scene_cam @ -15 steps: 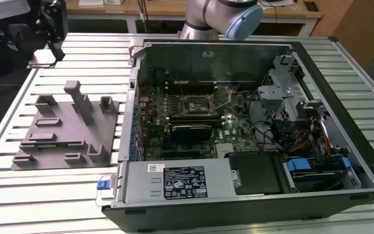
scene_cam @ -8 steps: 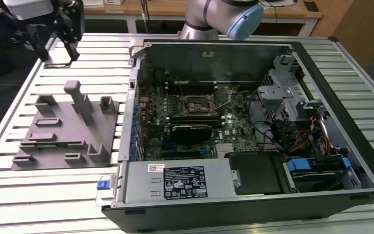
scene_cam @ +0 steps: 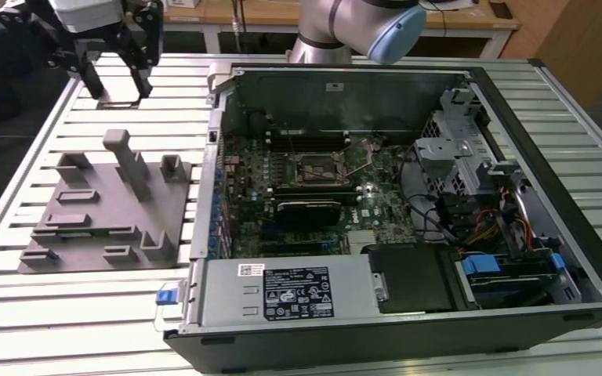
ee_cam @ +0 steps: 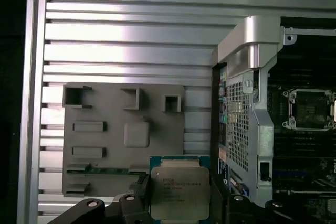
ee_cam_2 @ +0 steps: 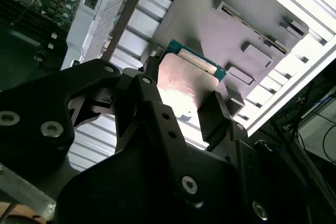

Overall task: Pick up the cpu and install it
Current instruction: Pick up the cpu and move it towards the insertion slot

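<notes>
The slatted aluminium counter [scene_cam: 29, 313] lies well below the end effector [scene_cam: 118, 92], which hangs in the air above its far corner at the exterior view's left. The open black computer case [scene_cam: 385, 345] lies off to the side of the end effector, toward the exterior view's right, its raised metal side wall standing between the two. The flat gray plastic slotted fixture [scene_cam: 103, 207] sits on the counter beneath the end effector, apart from it. The square metal-framed socket with the dark centre [scene_cam: 317, 166] is inside the case on the green board, well away from the end effector.

Judging from this, the main risks are these. The chip is held only by its thin edges, so a jolt or a brush against the case wall could tip it or let it slip out. If it reached the socket rotated or tilted, pressing it in could damage the contacts; the frames do not show how its corners line up with the socket.

In both wrist views the end effector [ee_cam: 180, 198] is closed narrowly, one black finger [ee_cam_2: 215, 114] on each opposite edge of the small flat square cpu with the pale silvery top [ee_cam: 180, 192], gripping it level, clear of the fixture and counter.
</notes>
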Controlling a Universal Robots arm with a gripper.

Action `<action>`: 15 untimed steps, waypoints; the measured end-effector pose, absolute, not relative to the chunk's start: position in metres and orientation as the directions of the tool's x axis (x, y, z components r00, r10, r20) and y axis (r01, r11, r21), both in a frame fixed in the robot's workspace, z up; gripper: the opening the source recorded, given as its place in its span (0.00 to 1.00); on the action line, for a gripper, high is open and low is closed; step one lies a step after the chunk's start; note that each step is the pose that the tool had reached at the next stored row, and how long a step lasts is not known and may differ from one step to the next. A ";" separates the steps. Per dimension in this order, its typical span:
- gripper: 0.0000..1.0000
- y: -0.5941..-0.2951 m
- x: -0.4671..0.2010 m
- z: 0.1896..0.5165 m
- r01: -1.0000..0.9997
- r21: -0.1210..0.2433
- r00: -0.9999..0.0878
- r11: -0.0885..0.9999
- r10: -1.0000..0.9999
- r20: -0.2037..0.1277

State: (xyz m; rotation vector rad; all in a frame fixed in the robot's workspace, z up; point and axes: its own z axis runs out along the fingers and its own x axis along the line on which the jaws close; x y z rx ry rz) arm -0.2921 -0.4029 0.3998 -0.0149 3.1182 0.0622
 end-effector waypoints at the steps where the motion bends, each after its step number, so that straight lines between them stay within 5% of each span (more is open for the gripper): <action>1: 0.54 -0.403 -0.289 0.400 -0.010 0.040 -1.000 0.999 -0.009 -0.023; 15: 0.54 -0.403 -0.244 0.400 -0.010 0.040 -1.000 0.999 -0.009 -0.023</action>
